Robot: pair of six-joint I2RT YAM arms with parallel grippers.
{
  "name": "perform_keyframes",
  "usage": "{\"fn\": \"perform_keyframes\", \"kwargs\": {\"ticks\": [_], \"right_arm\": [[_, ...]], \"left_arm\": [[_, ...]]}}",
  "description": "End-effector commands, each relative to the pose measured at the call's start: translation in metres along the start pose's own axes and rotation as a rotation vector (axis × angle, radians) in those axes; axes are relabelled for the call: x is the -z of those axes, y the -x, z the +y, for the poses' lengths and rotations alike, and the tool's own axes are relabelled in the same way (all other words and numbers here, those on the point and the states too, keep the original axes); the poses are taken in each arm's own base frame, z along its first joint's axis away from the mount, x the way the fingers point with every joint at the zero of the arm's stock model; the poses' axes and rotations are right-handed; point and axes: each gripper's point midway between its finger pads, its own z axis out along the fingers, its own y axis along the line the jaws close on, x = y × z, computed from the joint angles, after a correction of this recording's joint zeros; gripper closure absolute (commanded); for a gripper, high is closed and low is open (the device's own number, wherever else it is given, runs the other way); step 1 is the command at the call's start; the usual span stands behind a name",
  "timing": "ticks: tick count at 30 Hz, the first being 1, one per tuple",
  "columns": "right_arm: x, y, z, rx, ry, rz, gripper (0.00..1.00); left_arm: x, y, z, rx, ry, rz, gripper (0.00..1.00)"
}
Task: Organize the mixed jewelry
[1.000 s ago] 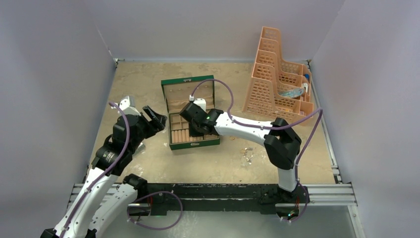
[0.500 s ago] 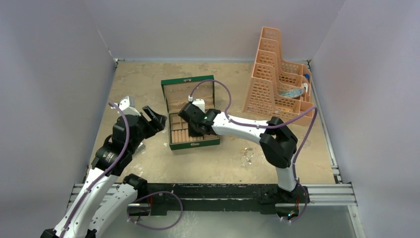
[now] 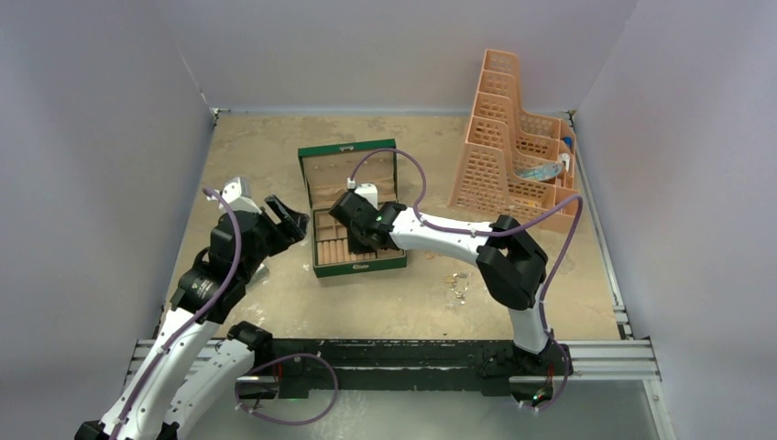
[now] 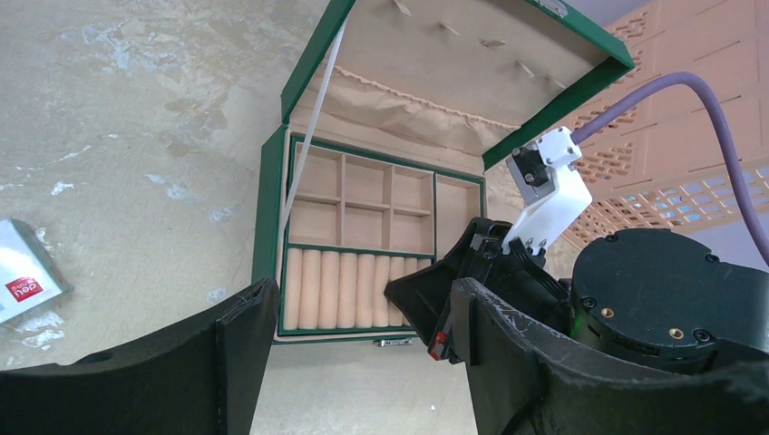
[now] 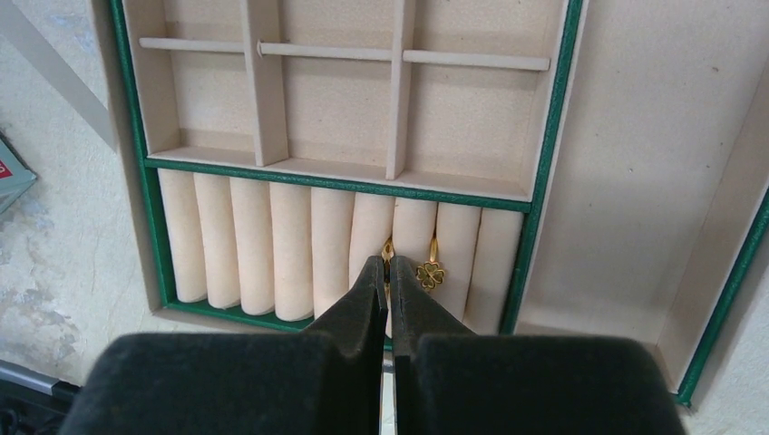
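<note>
The green box with beige lining (image 3: 359, 267) stands open at the table's middle. My right gripper (image 5: 388, 265) is shut on a thin gold ring (image 5: 387, 247), its tips down at a groove between the box's ring rolls (image 5: 290, 245). A gold clover ring (image 5: 430, 273) sits in the groove just to the right. In the top view the right gripper (image 3: 362, 240) is over the box's front row. More loose jewelry (image 3: 456, 285) lies on the table right of the box, with one ring (image 3: 429, 258) apart. My left gripper (image 3: 291, 218) is open and empty, left of the box.
An orange tiered basket (image 3: 513, 147) stands at the back right. A small white and red card (image 4: 23, 281) lies on the table left of the box. The box's lid (image 4: 453, 63) stands raised behind it. Grey walls close in the table.
The right arm's elbow has swung a little to the left and the gripper has edged slightly left over the ring rolls. The left arm has not moved.
</note>
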Motion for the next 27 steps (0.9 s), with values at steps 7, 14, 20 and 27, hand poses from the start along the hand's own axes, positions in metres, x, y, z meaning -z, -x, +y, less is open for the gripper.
{"fn": "perform_keyframes", "kwargs": {"ticks": [7, 14, 20, 27], "right_arm": [[0.058, 0.047, 0.025, -0.081, 0.154, -0.147, 0.69], [0.086, 0.045, -0.02, -0.155, 0.056, -0.211, 0.59], [0.091, 0.017, -0.112, -0.304, -0.194, -0.222, 0.48], [0.085, -0.022, -0.189, -0.443, -0.336, -0.163, 0.47]], "left_arm": [[0.003, 0.009, -0.012, -0.023, -0.053, -0.023, 0.3], [0.001, 0.007, -0.036, -0.09, -0.17, 0.017, 0.25], [-0.001, -0.009, -0.06, -0.15, -0.306, 0.104, 0.23], [-0.004, -0.022, -0.075, -0.178, -0.404, 0.168, 0.2]]}}
